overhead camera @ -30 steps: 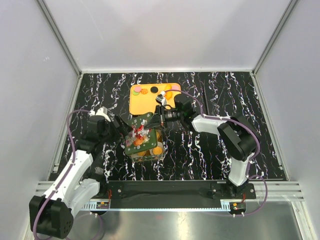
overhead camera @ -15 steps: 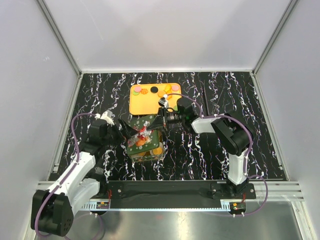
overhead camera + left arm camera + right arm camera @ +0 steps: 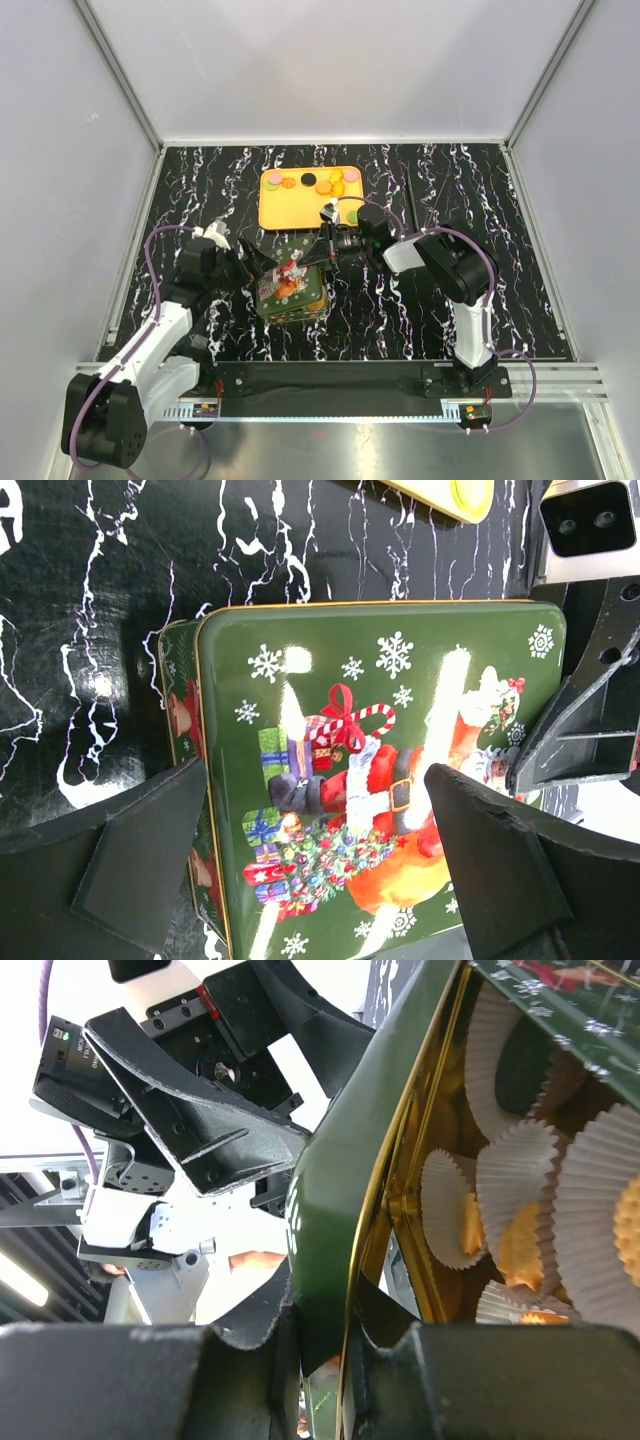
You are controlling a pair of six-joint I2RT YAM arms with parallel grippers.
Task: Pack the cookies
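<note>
A green Christmas tin (image 3: 290,300) stands in the middle of the table. Its Santa lid (image 3: 380,780) lies tilted over it, still raised on the right side. My right gripper (image 3: 335,1335) is shut on the lid's rim (image 3: 340,1210), and shows above the tin's far right corner in the top view (image 3: 325,255). Under the lid, white paper cups (image 3: 520,1190) hold orange cookies (image 3: 520,1250). My left gripper (image 3: 315,780) is open, one finger over the lid's face, the other by its left edge. More cookies (image 3: 335,185) lie on the orange tray (image 3: 295,205).
The orange tray lies just behind the tin, with pink, black, green and orange discs along its far edge. White walls close the table in at the back and sides. The two arms meet over the tin.
The lid has come down a little but still lies tilted over the tin, hiding most of the cookies. My right gripper has dropped with it. The left arm has barely moved.
</note>
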